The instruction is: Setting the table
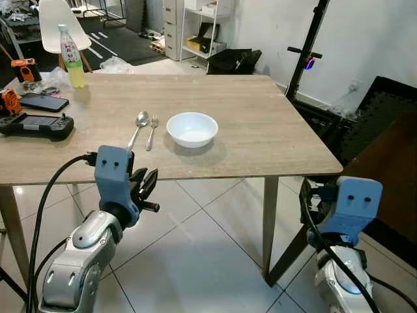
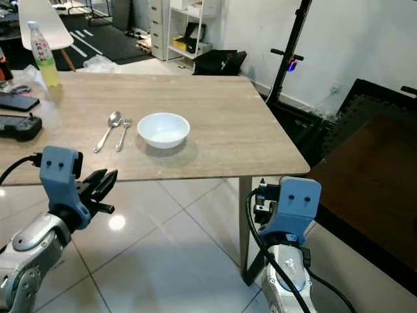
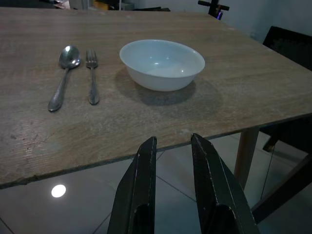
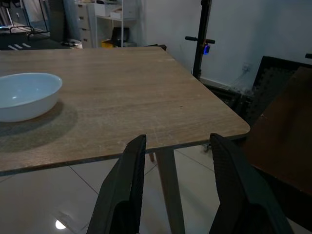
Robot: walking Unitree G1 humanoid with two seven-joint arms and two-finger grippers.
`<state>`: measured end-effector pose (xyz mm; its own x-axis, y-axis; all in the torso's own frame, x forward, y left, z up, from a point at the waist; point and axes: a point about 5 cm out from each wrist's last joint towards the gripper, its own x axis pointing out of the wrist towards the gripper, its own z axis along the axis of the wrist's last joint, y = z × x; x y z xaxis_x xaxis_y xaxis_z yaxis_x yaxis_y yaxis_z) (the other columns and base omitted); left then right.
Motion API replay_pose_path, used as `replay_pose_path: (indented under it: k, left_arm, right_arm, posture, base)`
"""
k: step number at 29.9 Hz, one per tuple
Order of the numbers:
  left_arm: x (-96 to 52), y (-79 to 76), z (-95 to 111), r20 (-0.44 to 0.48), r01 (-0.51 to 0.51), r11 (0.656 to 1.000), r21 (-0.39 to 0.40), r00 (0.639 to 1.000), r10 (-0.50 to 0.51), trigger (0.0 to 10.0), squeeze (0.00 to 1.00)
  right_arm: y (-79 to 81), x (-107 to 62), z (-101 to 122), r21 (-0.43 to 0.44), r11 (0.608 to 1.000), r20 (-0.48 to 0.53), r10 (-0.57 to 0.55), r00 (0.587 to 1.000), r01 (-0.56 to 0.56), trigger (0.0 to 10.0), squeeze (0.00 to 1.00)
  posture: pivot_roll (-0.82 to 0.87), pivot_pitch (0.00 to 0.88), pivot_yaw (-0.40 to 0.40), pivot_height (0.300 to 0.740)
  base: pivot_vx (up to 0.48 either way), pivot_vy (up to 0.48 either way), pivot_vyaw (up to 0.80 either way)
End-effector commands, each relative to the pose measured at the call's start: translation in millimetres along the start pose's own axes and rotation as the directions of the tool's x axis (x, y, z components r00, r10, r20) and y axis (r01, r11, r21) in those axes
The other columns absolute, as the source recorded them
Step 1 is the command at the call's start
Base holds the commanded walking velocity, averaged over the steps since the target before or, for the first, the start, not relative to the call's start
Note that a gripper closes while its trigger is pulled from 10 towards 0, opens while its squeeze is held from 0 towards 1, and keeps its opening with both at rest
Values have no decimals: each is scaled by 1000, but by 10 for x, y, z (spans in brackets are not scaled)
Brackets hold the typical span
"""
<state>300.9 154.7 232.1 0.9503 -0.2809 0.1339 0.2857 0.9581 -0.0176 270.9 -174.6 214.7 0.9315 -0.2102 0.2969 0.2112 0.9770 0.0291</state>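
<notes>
Left eye view: the table [image 1: 260, 124] carries a white bowl [image 1: 192, 128], with a fork [image 1: 152, 131] just beside it and a spoon [image 1: 138, 128] beside the fork. The left pincer [image 1: 144, 184] hangs short of the near edge, empty. The cutlery lies ahead of it, long axes running away from the robot, bowl-ends far. A bottle [image 1: 71, 57], a phone [image 1: 43, 102] and a controller [image 1: 34, 125] sit well apart toward the far left.

Right eye view: the right arm's blue wrist housing [image 2: 291, 207] sits short of the table's right corner; its fingers are hidden here. The bowl lies well to its left. By my reading the left arm is nearer the cutlery and bowl.

Left wrist view: the left pincer's fingers [image 3: 141, 187] stand narrowly apart, holding nothing, aimed over the edge toward the bowl; fork and spoon lie off to the side of that line, handles nearest.

Right wrist view: the right pincer [image 4: 178, 187] is wide, empty, aimed at bare tabletop, the bowl at the frame's edge.
</notes>
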Motion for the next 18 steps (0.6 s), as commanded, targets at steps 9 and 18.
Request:
replay_pose_path:
  k: [9,18]
  left_arm:
    - [23,37,-46,-28,-30,999,-20,999,30,10000,0]
    - [34,27,-46,-28,-25,1000,-13,999,24,10000,0]
  right_arm:
    - [-14,-1,-60,4,1000,-29,-9,1000,9,10000,0]
    - [-21,4,-62,-3,1000,-30,-12,999,12,10000,0]
  posture:
    - [78,73,-20,740]
    - [78,74,-17,740]
  base:
    - [0,457,-178]
    - [0,480,-800]
